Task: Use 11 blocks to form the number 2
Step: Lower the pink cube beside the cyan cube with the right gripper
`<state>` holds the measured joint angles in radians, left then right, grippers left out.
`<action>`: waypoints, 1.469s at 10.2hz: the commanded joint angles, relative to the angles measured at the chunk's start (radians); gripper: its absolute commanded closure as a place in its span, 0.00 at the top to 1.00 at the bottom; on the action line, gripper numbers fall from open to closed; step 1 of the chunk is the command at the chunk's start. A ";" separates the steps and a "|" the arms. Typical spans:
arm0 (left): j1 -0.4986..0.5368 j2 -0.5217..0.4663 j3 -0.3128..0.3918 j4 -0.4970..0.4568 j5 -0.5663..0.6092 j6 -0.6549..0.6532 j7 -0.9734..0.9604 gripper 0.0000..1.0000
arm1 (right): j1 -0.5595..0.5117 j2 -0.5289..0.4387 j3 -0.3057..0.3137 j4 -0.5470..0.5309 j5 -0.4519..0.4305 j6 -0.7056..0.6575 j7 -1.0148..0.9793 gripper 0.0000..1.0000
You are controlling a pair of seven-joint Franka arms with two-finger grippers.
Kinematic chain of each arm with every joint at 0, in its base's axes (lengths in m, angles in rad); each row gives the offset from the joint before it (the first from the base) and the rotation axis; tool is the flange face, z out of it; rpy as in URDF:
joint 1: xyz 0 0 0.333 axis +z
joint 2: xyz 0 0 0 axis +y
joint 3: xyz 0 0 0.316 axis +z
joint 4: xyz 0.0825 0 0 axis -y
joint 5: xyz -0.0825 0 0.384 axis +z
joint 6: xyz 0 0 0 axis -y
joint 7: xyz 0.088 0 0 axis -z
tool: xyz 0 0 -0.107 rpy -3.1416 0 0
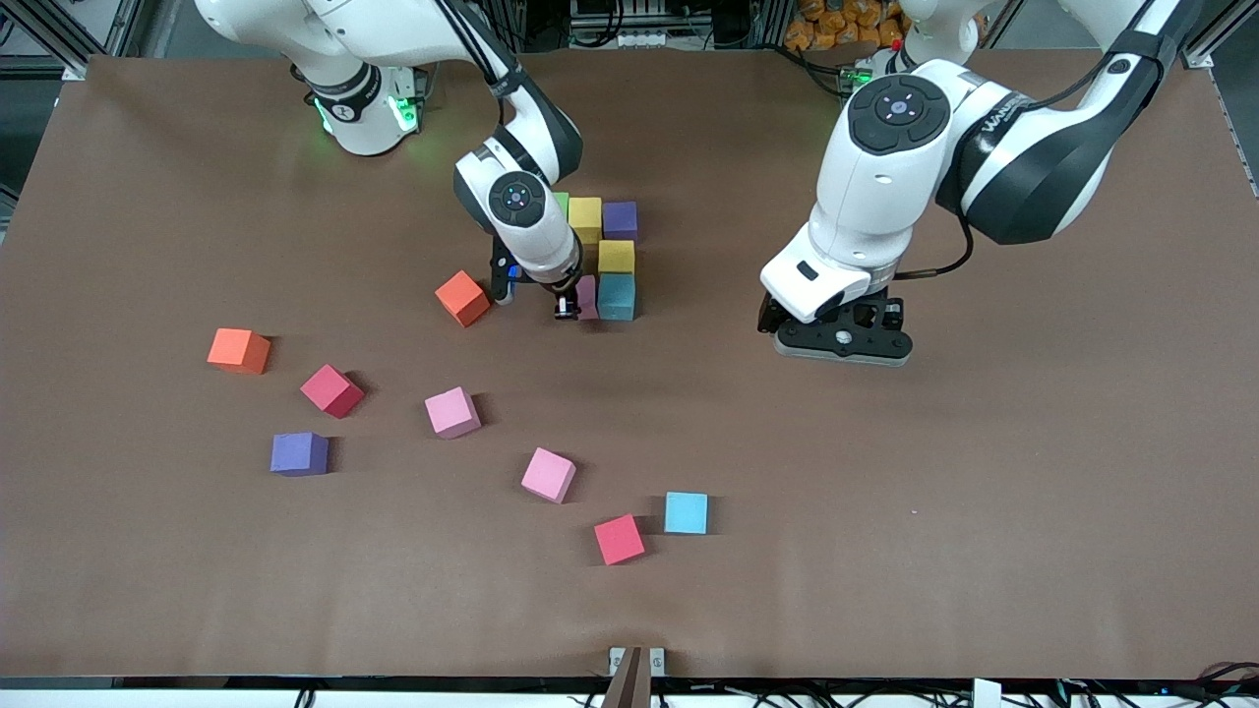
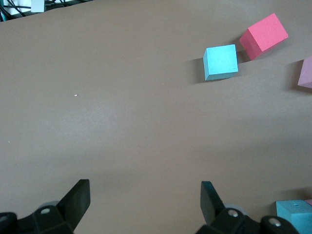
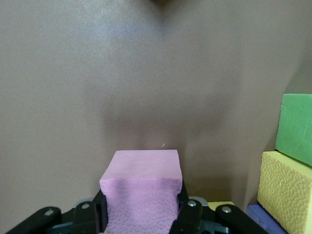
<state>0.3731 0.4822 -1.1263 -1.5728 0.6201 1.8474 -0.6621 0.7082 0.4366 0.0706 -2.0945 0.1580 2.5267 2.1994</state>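
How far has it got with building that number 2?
Roughly halfway: green, yellow, purple, yellow and teal blocks are laid. The right hand holds a mauve block beside the teal one. Left hand waits open. Eight loose blocks remain.

The counter (image 1: 885,551) is plain brown. Blocks on it are orange (image 1: 462,298), red (image 1: 331,390), pink (image 1: 451,412), purple (image 1: 299,454) and light blue (image 1: 686,512). The grouped blocks are green (image 3: 294,128), yellow (image 1: 585,218), purple (image 1: 620,220) and teal (image 1: 617,296).

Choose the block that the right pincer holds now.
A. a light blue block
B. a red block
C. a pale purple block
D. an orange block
C: the right pincer is shut on a pale purple block, seen between its fingers in the right wrist view, beside the teal block of the figure.
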 commanded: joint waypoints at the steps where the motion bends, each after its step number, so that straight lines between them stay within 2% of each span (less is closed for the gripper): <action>1: 0.017 -0.025 -0.006 -0.012 -0.030 -0.008 0.016 1.00 | 0.020 0.024 0.002 0.011 -0.003 -0.015 0.003 0.99; 7: 0.017 -0.023 -0.006 -0.012 -0.030 -0.008 0.016 1.00 | 0.007 0.001 0.000 0.022 -0.030 -0.051 0.002 1.00; 11: 0.015 -0.022 -0.006 -0.012 -0.030 -0.008 0.016 1.00 | -0.025 -0.028 -0.003 0.112 -0.115 -0.250 -0.009 1.00; 13: 0.015 -0.022 -0.004 -0.012 -0.030 -0.008 0.015 1.00 | -0.050 -0.036 -0.009 0.125 -0.170 -0.282 -0.067 1.00; 15: 0.015 -0.022 -0.004 -0.012 -0.030 -0.008 0.015 1.00 | -0.119 -0.035 -0.024 0.142 -0.248 -0.284 -0.206 1.00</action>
<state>0.3733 0.4822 -1.1261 -1.5734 0.6201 1.8474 -0.6621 0.6455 0.4136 0.0508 -1.9651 -0.0443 2.2614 2.0865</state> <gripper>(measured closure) 0.000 0.000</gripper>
